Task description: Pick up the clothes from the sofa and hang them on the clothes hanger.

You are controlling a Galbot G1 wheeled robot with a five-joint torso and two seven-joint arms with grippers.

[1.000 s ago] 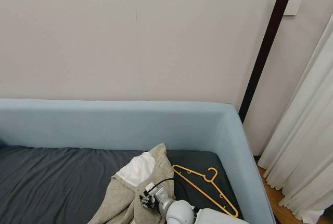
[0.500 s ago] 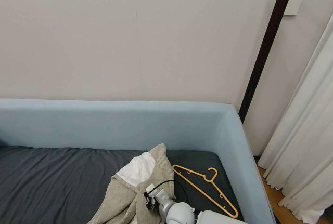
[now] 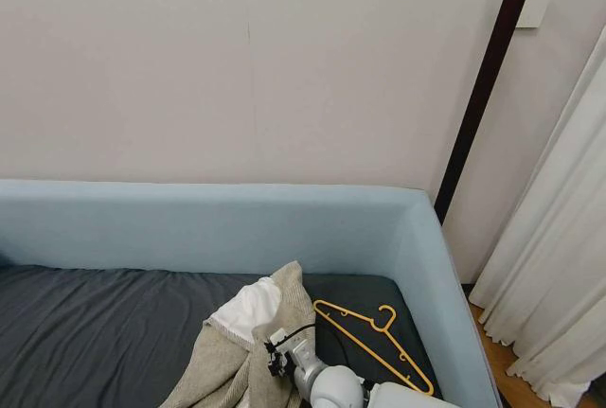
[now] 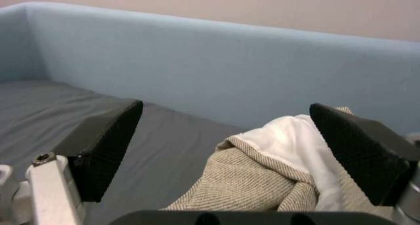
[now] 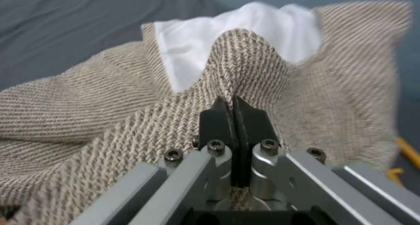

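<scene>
One orange hanger (image 3: 350, 313) lies beside the garment (image 3: 222, 361) the right fingers (image 5: 220, 122) pinch.

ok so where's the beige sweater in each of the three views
Head view: beige sweater at bottom centre on the dark seat, left of the orange hanger.
Left wrist view: heaped ahead, seen between the open left gripper.
Right wrist view: close up, a fold pinched in the shut right gripper.
Shared landmark: its white lining.
</scene>
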